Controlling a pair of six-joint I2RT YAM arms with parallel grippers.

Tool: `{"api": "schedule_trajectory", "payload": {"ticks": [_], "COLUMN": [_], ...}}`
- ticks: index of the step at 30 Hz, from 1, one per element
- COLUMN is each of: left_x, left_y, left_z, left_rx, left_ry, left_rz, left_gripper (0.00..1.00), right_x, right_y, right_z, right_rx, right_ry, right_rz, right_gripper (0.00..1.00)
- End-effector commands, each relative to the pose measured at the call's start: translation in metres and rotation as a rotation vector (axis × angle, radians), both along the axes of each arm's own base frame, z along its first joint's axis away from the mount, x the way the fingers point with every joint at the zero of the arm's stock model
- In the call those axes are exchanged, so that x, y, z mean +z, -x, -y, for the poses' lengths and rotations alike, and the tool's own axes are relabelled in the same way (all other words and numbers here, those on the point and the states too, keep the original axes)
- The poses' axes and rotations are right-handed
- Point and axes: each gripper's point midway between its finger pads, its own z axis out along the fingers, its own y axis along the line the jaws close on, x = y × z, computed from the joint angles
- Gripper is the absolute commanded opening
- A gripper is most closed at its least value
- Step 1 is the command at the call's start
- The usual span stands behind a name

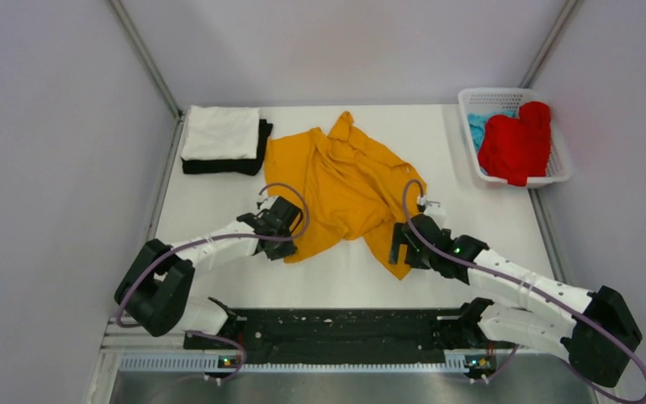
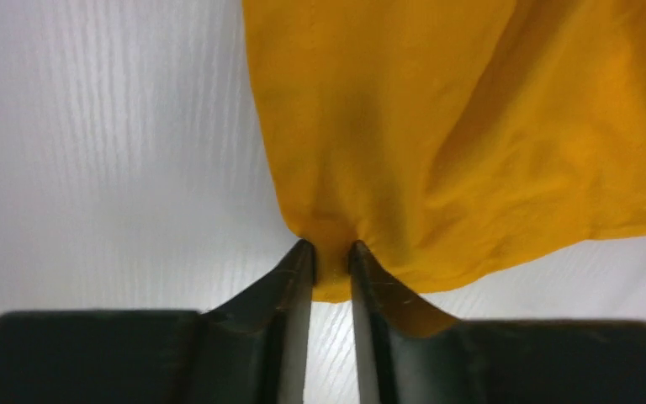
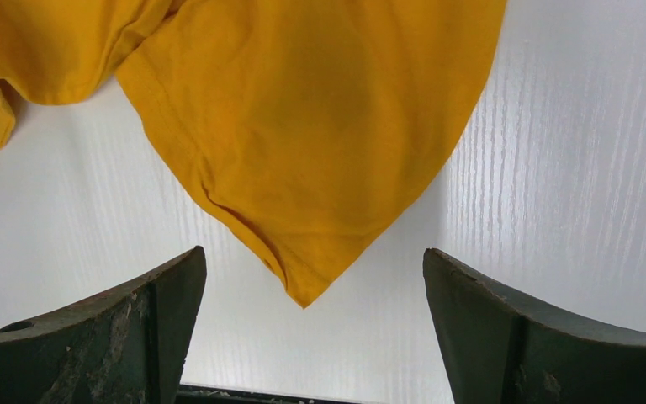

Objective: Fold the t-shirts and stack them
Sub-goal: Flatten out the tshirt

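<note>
A mustard orange-yellow t-shirt lies crumpled in the middle of the table. My left gripper is shut on its near left hem corner; in the left wrist view the cloth is pinched between the fingertips. My right gripper is open, its jaws wide apart around the shirt's pointed near right corner, not touching it. A folded white t-shirt lies on a folded black one at the back left. A red t-shirt and a light blue one sit in the basket.
A white plastic lattice basket stands at the back right. Grey walls and metal rails close in the table's left, right and back. A black base rail runs along the near edge between the arm bases.
</note>
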Motion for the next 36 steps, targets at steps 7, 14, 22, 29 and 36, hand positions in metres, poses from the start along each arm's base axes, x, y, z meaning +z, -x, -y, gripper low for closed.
{"api": "schedule_trajectory", "payload": {"ticks": [7, 14, 22, 29, 36], "left_x": [-0.033, -0.020, -0.005, -0.003, 0.006], "left_y": [0.020, 0.020, 0.018, 0.015, 0.017], "left_z": [0.004, -0.004, -0.023, -0.017, -0.010], "left_rx": [-0.036, -0.033, 0.018, 0.028, 0.006], "left_ry": [-0.119, -0.170, -0.260, -0.228, -0.113], "left_rz": [-0.050, 0.002, 0.018, 0.034, 0.109], "left_gripper": [0.00, 0.00, 0.00, 0.00, 0.00], "right_x": [-0.003, -0.010, -0.033, -0.042, -0.057], "right_y": [0.003, 0.014, 0.018, 0.021, 0.022], "right_z": [0.017, -0.007, -0.036, -0.033, -0.018], "right_rx": [-0.072, 0.010, 0.040, 0.018, -0.055], "right_ry": [0.065, 0.106, 0.090, 0.091, 0.116], "right_rz": [-0.003, -0.032, -0.080, -0.095, -0.121], "right_gripper": [0.97, 0.95, 0.83, 0.78, 0.74]}}
